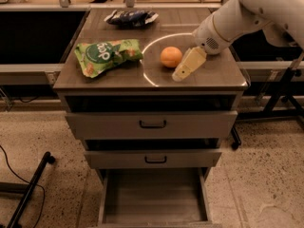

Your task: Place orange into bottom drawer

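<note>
The orange (pixel 171 57) sits on the cabinet top (pixel 118 77), right of centre. My gripper (pixel 183 71) hangs just right of the orange, tip pointing down-left, close beside it but apart from it. The white arm (pixel 237 15) comes in from the upper right. The bottom drawer (pixel 154 196) is pulled out below, a grey tray with nothing in it.
A green snack bag (pixel 107 53) lies on the left of the top. A dark blue packet (pixel 130 17) lies at the back. Two shallower drawers with black handles (pixel 153 124) are slightly open. Black stand legs (pixel 28 189) lie on the floor at left.
</note>
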